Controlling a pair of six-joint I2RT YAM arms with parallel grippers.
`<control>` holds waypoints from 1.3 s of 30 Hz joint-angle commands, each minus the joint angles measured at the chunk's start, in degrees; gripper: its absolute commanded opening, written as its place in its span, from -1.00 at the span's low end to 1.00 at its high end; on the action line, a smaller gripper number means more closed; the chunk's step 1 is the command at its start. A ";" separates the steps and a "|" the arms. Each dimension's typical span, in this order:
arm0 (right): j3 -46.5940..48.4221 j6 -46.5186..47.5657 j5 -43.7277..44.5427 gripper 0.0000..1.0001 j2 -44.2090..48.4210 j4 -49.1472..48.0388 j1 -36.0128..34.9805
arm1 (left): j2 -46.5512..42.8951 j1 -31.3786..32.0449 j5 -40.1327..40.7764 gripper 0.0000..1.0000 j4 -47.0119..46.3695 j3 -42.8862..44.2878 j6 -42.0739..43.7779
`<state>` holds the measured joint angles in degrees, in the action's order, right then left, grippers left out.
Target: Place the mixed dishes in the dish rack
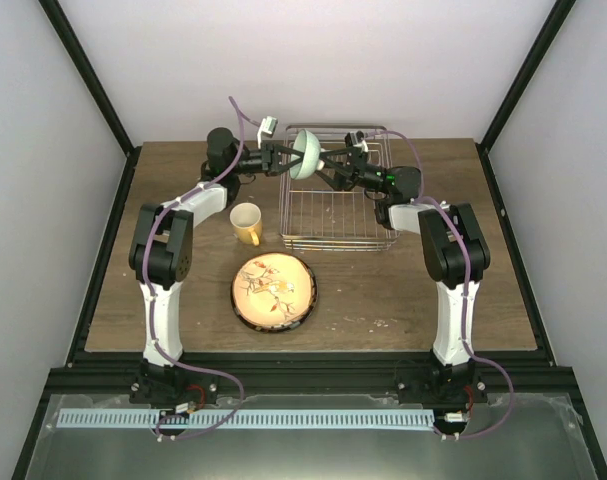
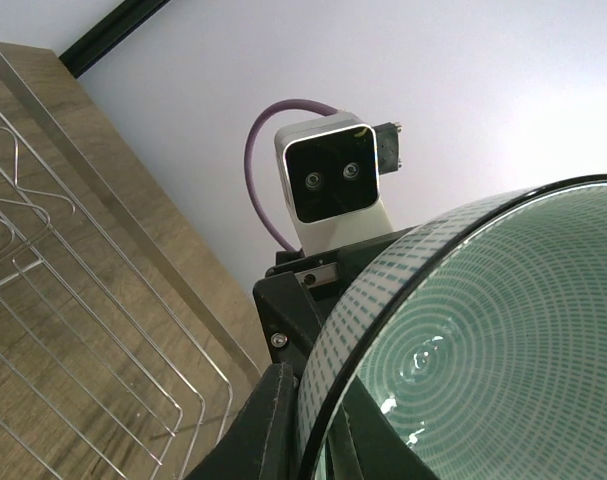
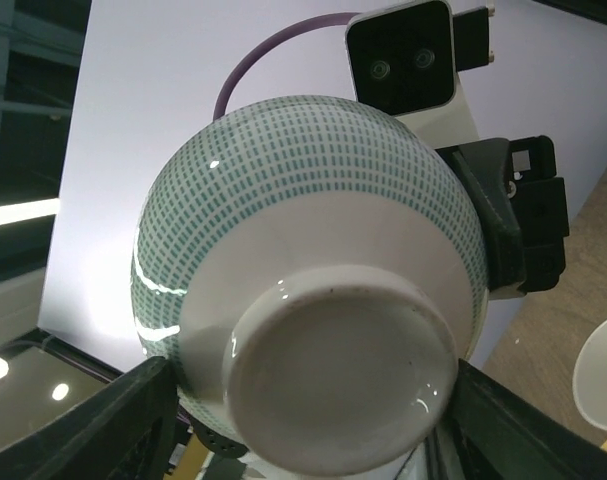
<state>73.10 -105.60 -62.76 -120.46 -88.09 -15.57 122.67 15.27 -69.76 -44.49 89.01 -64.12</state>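
Observation:
A small pale-teal bowl [image 1: 305,154] hangs on its side above the back left corner of the dish rack [image 1: 333,215]. My left gripper [image 1: 288,158] is shut on its dark rim: in the left wrist view one finger lies outside the bowl [image 2: 483,350] and one inside, the left gripper [image 2: 323,440] pinching the wall. My right gripper [image 1: 324,160] comes from the other side. In the right wrist view its fingers [image 3: 143,400] stand at both flanks of the bowl [image 3: 303,300] near the white foot, the right gripper [image 3: 303,380] still closing around it.
A yellow mug [image 1: 245,223] stands left of the rack; its rim [image 3: 603,375] shows in the right wrist view. An orange-cream floral plate [image 1: 274,288] lies on a dark-rimmed plate in front. Rack wires [image 2: 43,300] run below the left gripper.

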 commanded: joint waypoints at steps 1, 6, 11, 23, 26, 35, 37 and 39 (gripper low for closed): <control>1.87 0.84 0.47 0.33 -1.01 -10.43 -0.62 | -2.31 0.38 -0.91 -1.00 -4.31 0.06 -0.40; 1.67 0.83 0.24 0.06 -1.09 -10.67 -0.65 | -2.62 0.37 -0.91 -1.00 -4.29 0.03 -0.42; 1.27 0.93 -0.12 -0.09 -1.22 -10.95 -0.65 | -2.79 0.38 -1.00 -1.00 -4.55 -0.31 -0.49; 1.66 1.64 0.18 0.10 -1.73 -10.95 -0.38 | -3.04 0.47 -1.78 -1.00 -8.00 -2.22 -2.33; 2.33 1.30 0.06 0.25 -1.88 -11.04 -0.13 | -3.23 0.51 -1.79 -1.00 -7.90 -2.59 -2.24; 2.68 1.42 0.01 0.29 -1.70 -10.72 0.65 | -2.97 0.47 -1.88 -1.00 -8.15 -1.94 -2.47; 2.74 1.37 0.01 0.27 -1.86 -10.61 0.67 | -2.94 0.47 -1.87 -1.00 -8.27 -1.83 -2.61; 2.62 1.40 0.01 0.27 -1.88 -10.61 0.64 | -2.73 0.49 -1.94 -1.00 -8.91 -1.82 -3.25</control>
<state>73.45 -104.62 -63.22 -121.47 -88.12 -15.03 122.50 15.05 -70.50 -48.77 86.72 -67.11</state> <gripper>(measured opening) 0.636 0.078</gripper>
